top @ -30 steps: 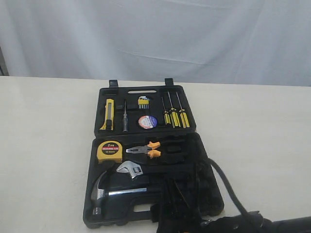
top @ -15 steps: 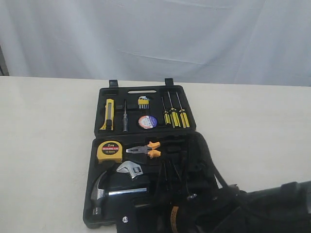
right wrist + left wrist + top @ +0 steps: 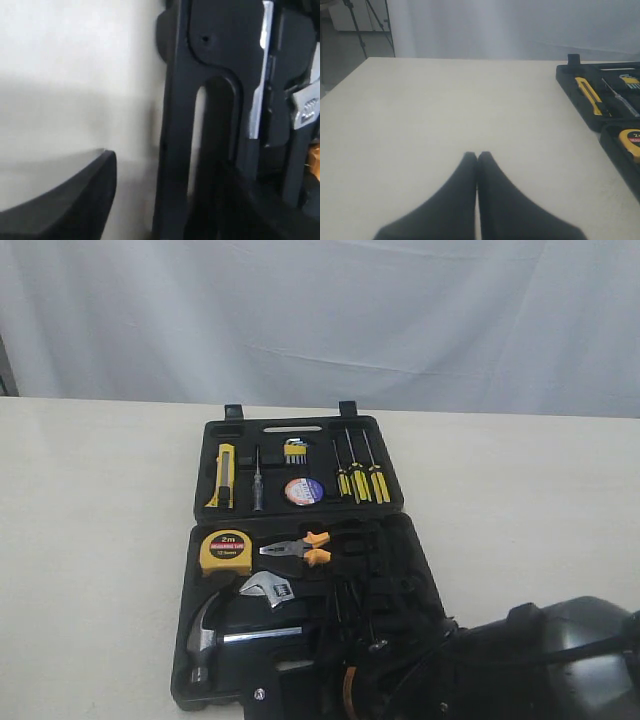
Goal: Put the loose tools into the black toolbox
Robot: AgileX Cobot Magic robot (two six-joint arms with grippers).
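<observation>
The black toolbox (image 3: 418,570) lies open on the table in two halves. In its recesses sit the yellow tape measure (image 3: 225,551), the orange-handled pliers (image 3: 302,548), the yellow-black utility knife (image 3: 223,476) and the labelled tape roll (image 3: 304,491). My right arm (image 3: 530,665) hangs over the box's near right corner. My right gripper (image 3: 167,162) is open, its fingers (image 3: 75,200) standing on either side of the bar by the handle slot (image 3: 197,135), apart from it. My left gripper (image 3: 477,154) is shut and empty over bare table beside the toolbox (image 3: 570,85).
A steel claw hammer (image 3: 212,632) and wrench (image 3: 268,588) lie in the near half, and yellow-black screwdrivers (image 3: 358,480) and hex keys (image 3: 295,450) in the far half. A white curtain backs the table. Pale tabletop spreads on both sides of the box.
My right arm has come in from the bottom right and now covers the box's near right corner. The tools have not moved.
</observation>
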